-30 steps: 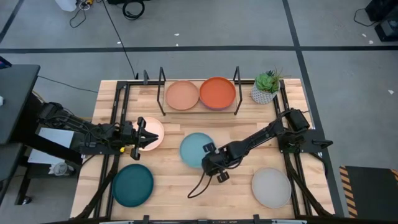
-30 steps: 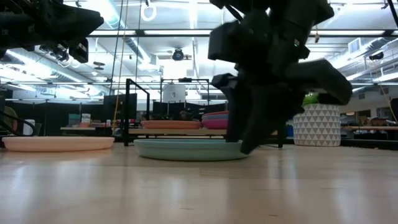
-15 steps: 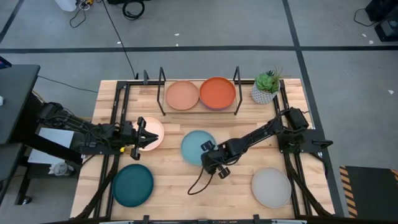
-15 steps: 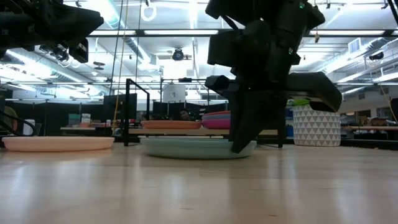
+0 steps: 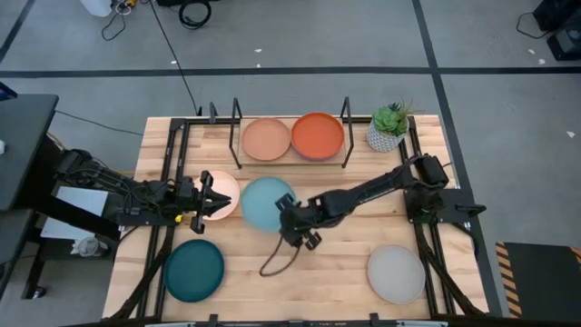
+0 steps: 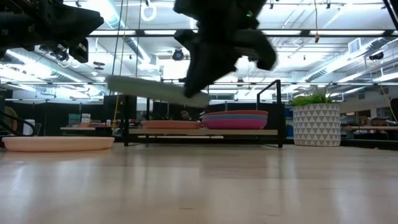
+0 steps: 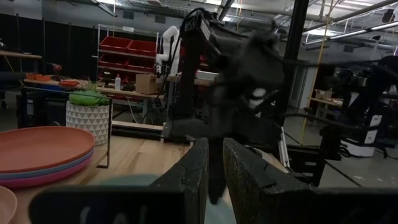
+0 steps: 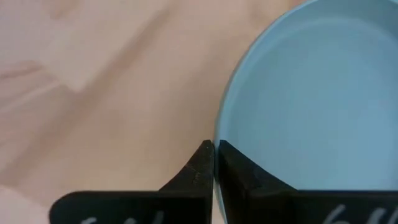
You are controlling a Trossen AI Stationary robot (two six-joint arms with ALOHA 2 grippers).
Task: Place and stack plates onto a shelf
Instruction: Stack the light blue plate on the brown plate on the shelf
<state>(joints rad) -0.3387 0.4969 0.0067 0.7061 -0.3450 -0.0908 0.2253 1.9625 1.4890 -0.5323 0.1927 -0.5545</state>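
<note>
My right gripper (image 5: 289, 218) is shut on a light blue plate (image 5: 266, 203), which hangs above the table's middle (image 6: 155, 90). On the shelf (image 5: 354, 156) at the far edge a peach plate (image 5: 266, 139) lies beside an orange plate (image 5: 318, 134), which tops a small stack (image 6: 235, 119). A cream-pink plate (image 5: 222, 195), a dark teal plate (image 5: 193, 270) and a grey plate (image 5: 396, 273) lie flat on the table. My left gripper (image 5: 201, 195) hovers over the cream-pink plate's middle with its fingers (image 7: 199, 168) close together and nothing between them. My right gripper pinches the light blue plate's rim (image 8: 216, 144) on its near-right side, one finger over the inside and one outside. The fingers come slanting from the table's right. The plate is lifted clear and tilted, its free left edge (image 6: 112, 79) higher than the held edge.
A small potted plant (image 5: 390, 127) stands at the far right, next to the shelf's black upright loops (image 5: 346, 118). A black cable (image 5: 277, 263) trails under the right arm. Black rails run along the table's left and right sides.
My right gripper has taken hold of the light blue plate's rim and gone up and toward the table's left and far side. The plate, flat on the table before, now hangs clear of it, tilted and nearer the cream-pink plate.
</note>
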